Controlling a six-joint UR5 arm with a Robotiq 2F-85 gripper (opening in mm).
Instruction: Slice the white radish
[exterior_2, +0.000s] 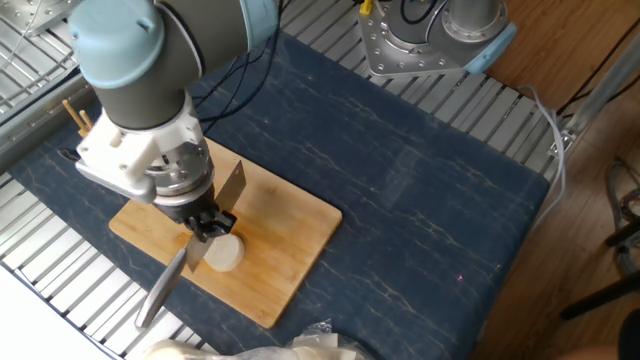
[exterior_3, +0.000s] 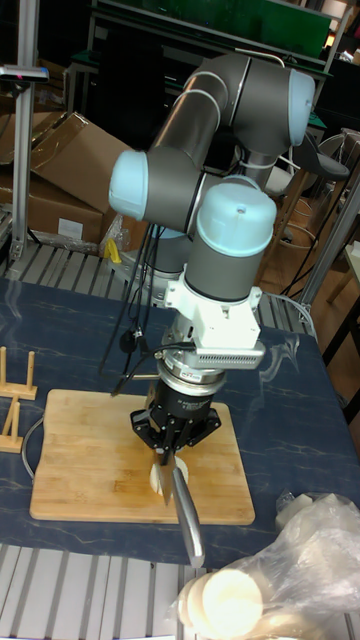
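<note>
The white radish is a small cream round chunk lying on the wooden board. My gripper hangs just above and behind it, shut on a knife. The knife's blade sticks up toward the back, and its grey handle slants down past the board's front edge. In the tall fixed view the gripper stands over the radish, the handle points toward the camera, and the blade's lower part shows below the fingers. The board lies under both.
A dark blue mat covers the table. A small wooden rack stands at the board's far left corner. Whitish plastic wrap with pale round discs inside lies at the front edge. A metal robot base stands at the back.
</note>
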